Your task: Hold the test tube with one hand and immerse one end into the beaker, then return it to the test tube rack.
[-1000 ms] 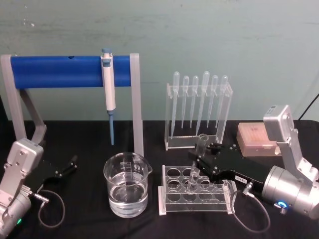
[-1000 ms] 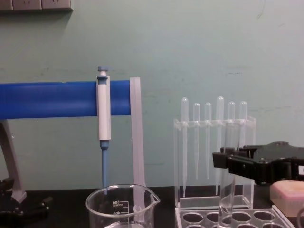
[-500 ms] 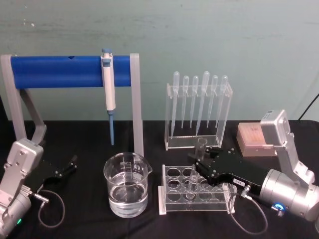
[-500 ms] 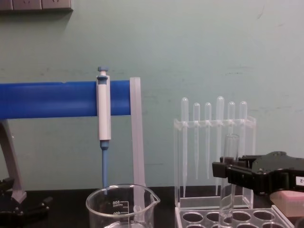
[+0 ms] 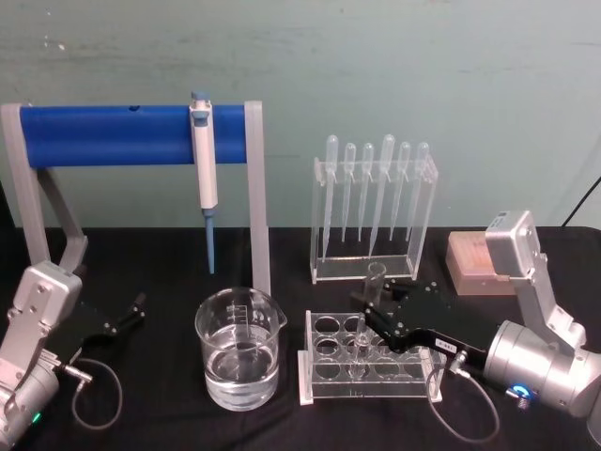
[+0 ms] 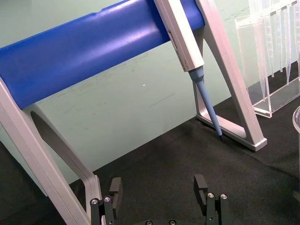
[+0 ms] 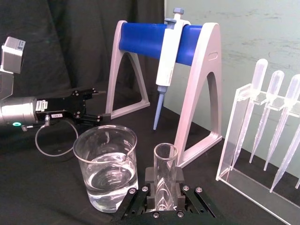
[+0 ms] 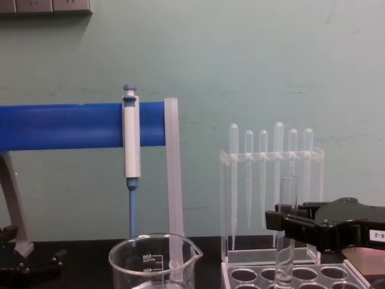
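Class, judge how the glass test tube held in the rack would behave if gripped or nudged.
The test tube looks thin-walled clear glass, so probably fragile and slippery under the right claw clamping it. It is tall and narrow, standing upright in the rack, so likely to tip without support. Its round body suggests it would roll if laid on the table.

Over the last second the right gripper (image 5: pixel 373 317), clamped on the tube (image 5: pixel 368 314), has lowered toward the rack (image 5: pixel 371 370). The tube's rim (image 8: pixel 289 179) now stands clear above the jaws; its lower end has sunk into a rack hole.
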### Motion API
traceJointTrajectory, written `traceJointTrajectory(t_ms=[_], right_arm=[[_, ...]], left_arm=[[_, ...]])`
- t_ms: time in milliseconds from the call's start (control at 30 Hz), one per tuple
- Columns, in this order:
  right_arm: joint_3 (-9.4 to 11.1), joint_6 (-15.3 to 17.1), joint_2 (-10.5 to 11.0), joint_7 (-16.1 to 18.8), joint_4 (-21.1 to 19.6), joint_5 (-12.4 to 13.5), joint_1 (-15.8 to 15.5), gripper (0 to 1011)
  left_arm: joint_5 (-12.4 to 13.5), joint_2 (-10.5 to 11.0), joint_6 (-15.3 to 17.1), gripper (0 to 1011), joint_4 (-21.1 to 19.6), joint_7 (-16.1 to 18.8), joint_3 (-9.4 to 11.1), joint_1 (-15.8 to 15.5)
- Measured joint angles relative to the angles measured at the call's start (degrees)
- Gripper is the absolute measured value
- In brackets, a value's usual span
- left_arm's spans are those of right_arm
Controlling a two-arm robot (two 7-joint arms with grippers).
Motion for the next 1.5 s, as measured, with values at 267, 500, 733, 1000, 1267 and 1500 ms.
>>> traceJointTrajectory(t_ms=[267,500,733,1000,1267,1500], right_arm=[[-0.2,-0.1,-0.4,0.3,0.5,0.0,0.3,229],[-0.3,-0.1,-0.4,0.3,0.5,0.0,0.3,229],[-0.2,-0.1,-0.3,0.3,0.5,0.0,0.3,233],[-0.2,-0.1,-0.3,0.3,0.4,0.1,0.3,459],[-0.2,-0.1,-0.3,0.3,0.4,0.1,0.3,707],[-0.2,0.0,-0.3,0.2,0.4,0.1,0.3,924]], left_arm=[[0.0,0.0,0.0,1000,0.0,0.0,0.0,0.0],[0.0,0.0,0.0,1000,0.0,0.0,0.0,0.0],[0.0,0.0,0.0,1000,0.0,0.0,0.0,0.0],[0.0,0.0,0.0,1000,0.0,0.0,0.0,0.0],[0.0,0.0,0.0,1000,0.0,0.0,0.0,0.0],[0.0,0.0,0.0,1000,0.0,0.0,0.0,0.0]])
